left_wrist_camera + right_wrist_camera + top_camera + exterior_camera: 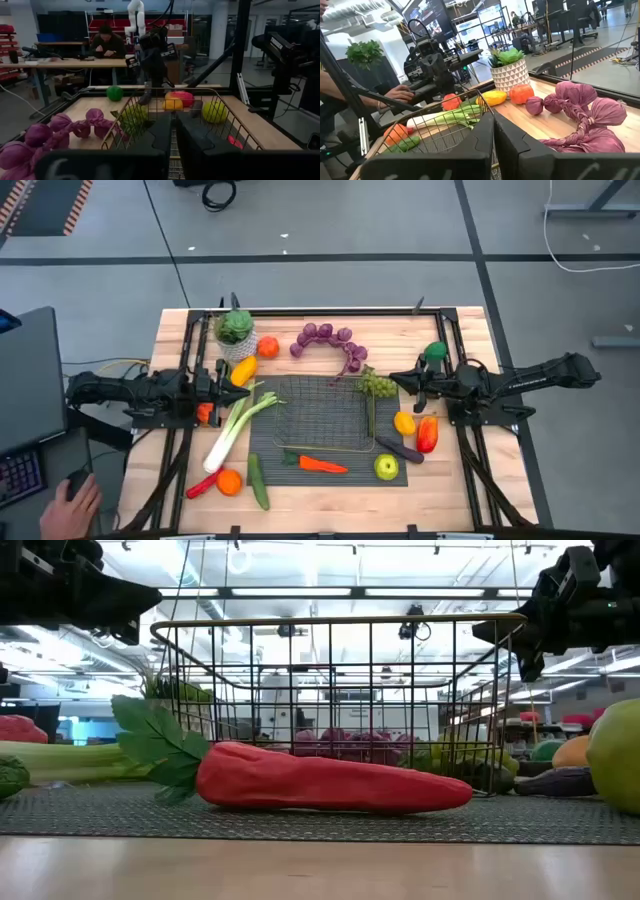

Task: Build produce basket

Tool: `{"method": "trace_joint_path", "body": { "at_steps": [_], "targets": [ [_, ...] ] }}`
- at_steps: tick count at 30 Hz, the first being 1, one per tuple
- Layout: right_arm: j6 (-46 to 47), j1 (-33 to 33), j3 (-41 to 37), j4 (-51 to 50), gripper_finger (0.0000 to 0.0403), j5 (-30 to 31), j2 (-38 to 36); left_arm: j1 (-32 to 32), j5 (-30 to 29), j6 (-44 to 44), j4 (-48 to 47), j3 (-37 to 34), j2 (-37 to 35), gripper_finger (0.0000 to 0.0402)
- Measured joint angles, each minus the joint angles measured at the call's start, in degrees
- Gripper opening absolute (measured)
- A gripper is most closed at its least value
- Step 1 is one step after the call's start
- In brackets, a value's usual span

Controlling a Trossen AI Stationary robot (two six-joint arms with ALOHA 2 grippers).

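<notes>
No produce lies inside the basket (322, 415), which stands empty on the mat (265, 448) at bench centre. Carrot (322, 465) and apple (386, 468) lie just in front of the basket; leek (235, 430) touches its left side. Left end effector (222, 383) and right end effector (402, 380) flank the basket, both clenched and empty, apparently staged for picking.

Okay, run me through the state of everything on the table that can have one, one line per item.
basket: upright on the dark mat, empty
left gripper: shut, empty, at the table's left
right gripper: shut, empty, at the table's right
carrot: lying outside the basket
leek: lying outside, beside the basket
</notes>
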Motion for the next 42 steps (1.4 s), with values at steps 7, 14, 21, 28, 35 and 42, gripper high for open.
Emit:
{"method": "trace_joint_path", "body": {
  "at_steps": [7, 14, 21, 28, 35, 42],
  "targets": [
    [0.0, 0.0, 0.0, 0.0, 0.0020, 0.0, 0.0, 0.0, 0.0, 0.0, 0.0, 0.0, 0.0, 0.0026],
    [0.0, 0.0, 0.0, 0.0, 0.0020, 0.0, 0.0, 0.0, 0.0, 0.0, 0.0, 0.0, 0.0, 0.0034],
    [0.0, 0.0, 0.0, 0.0, 0.0020, 0.0, 0.0, 0.0, 0.0, 0.0, 0.0, 0.0, 0.0, 0.0033],
    [0.0, 0.0, 0.0, 0.0, 0.0020, 0.0, 0.0, 0.0, 0.0, 0.0, 0.0, 0.0, 0.0, 0.0029],
    [0.0, 0.0, 0.0, 0.0, 0.0020, 0.0, 0.0, 0.0, 0.0, 0.0, 0.0, 0.0, 0.0, 0.0036],
    [0.0, 0.0, 0.0, 0.0, 0.0020, 0.0, 0.0, 0.0, 0.0, 0.0, 0.0, 0.0, 0.0, 0.0027]
  ]
}}
